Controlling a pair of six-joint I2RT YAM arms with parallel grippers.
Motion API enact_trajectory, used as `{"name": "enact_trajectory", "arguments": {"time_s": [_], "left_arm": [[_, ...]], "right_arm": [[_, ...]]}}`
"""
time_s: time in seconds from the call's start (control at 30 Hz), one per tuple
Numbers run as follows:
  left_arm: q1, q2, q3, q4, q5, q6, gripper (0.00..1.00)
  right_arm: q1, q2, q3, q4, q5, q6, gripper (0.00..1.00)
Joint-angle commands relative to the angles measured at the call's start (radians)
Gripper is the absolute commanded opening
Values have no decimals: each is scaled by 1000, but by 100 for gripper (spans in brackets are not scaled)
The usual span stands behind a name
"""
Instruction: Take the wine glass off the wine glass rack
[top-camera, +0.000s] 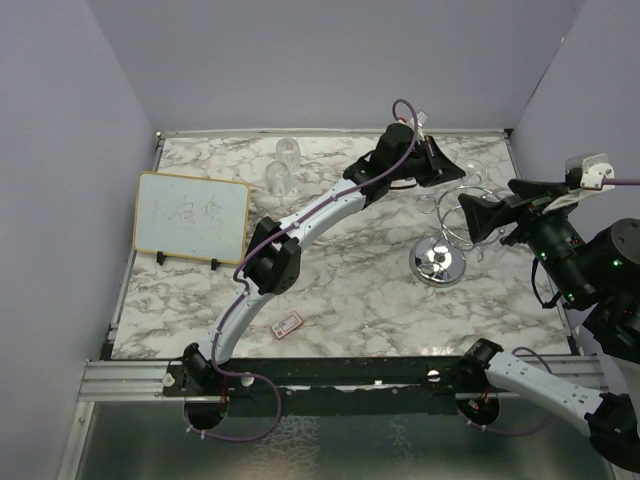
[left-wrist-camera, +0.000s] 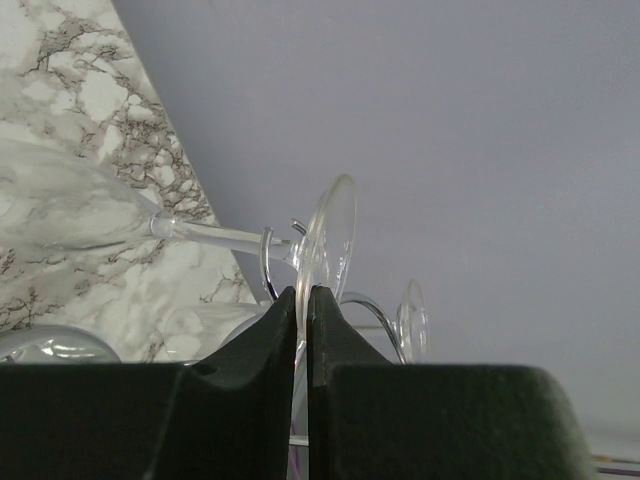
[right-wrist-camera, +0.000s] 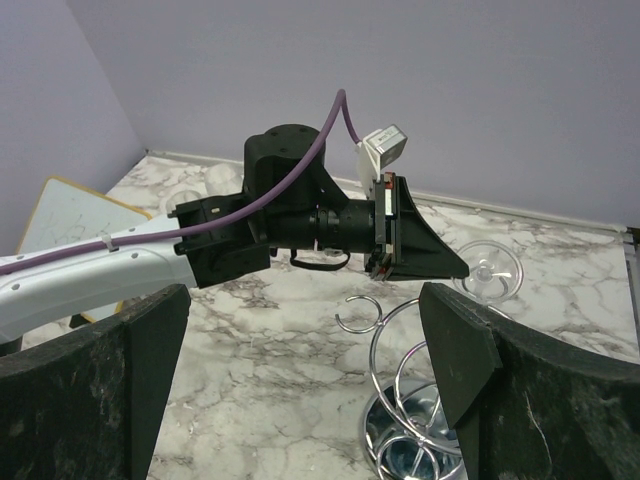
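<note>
Step in hand: grasp phase. Left gripper (left-wrist-camera: 303, 298) is at the wine glass rack (top-camera: 437, 262), which stands on the right half of the table (top-camera: 350, 290), nearer the far edge than the near one.

Left tool: fingers pressed almost together, pinching the thin rim of the round foot of the wine glass (left-wrist-camera: 330, 240). The foot shows edge-on between the tips. Grip looks made, but only on the edge of the disc.

The glass is not yet off the rack. In the left wrist view its stem runs from the foot through a wire loop (left-wrist-camera: 268, 262), with the bowl out past it over the marble.

Right gripper (right-wrist-camera: 305, 300) has its fingers spread wide with nothing between them. It hovers on the near-right side of the rack, facing it, apart from the wire.

Next move, my read: slide the stem out along the open mouth of the loop, in line with the slot, with no lifting or twisting until the foot is past the wire. A thin glass edge in a two-finger pinch can pivot or slip, so it needs to be slow and straight.

A second round foot (left-wrist-camera: 415, 320) sits just behind. I can't tell how close it is, so watch the clearance.
</note>
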Motion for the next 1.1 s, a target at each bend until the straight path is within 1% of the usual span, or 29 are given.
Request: {"name": "enact_trajectory", "arguments": {"time_s": [0.0,0.2,0.57,0.67,0.9,1.07], "left_arm": [[3,-40,-2,29,-17,-31,4],[5,-18,13,84,-8,-98,0],[7,16,24,191,-1,-189,0],[8,40,54,201,4,-217,0],[18,60,74,211,-24,-223,0],[55,74,105,219,-34,-223,0]], "right_arm": [[2,-11,-9,33,-6,-3,100],[2,-9,-12,37,-10,-2,100],[2,-12,-17,42,-13,4,100],[2,-13,-15,44,-17,5,100],[2,-12,-15,49,-19,8,100],[2,-9,-15,48,-25,11,100]]}}
